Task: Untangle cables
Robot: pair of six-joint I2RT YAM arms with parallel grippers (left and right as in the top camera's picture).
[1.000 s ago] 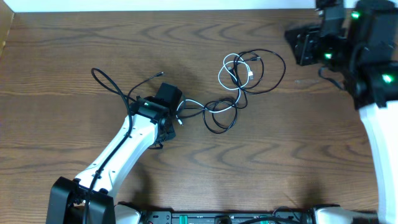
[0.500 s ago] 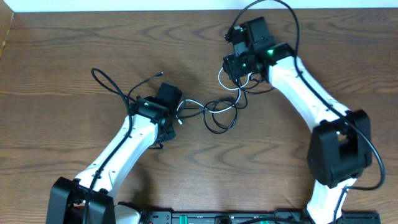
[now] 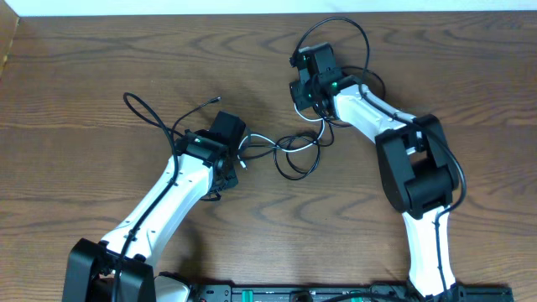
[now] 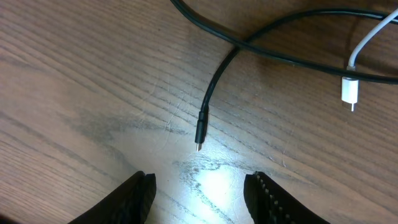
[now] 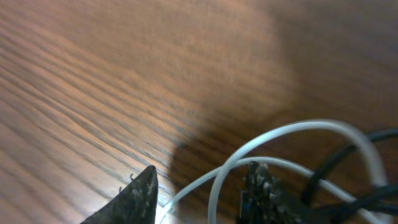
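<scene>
The cables lie tangled mid-table: black loops (image 3: 298,151) joined to a white cable (image 3: 321,127), and a black strand (image 3: 143,109) trailing left. My left gripper (image 3: 228,159) is open and empty at the tangle's left end. In the left wrist view its fingertips (image 4: 140,196) hover well above the wood, short of a black plug end (image 4: 199,132), with a white plug (image 4: 349,92) to the right. My right gripper (image 3: 304,92) is low over the tangle's back end. It is open in the right wrist view (image 5: 199,193), with the white cable (image 5: 292,134) looping between the fingers.
The wooden table's back edge (image 3: 168,15) meets a white wall. My right arm (image 3: 411,159) stretches across the right half of the table. My left arm (image 3: 159,205) lies diagonally over the front left.
My right arm has swung in from the back right corner to the white loop at the tangle's back end. My left arm and the cables near it have not moved.
</scene>
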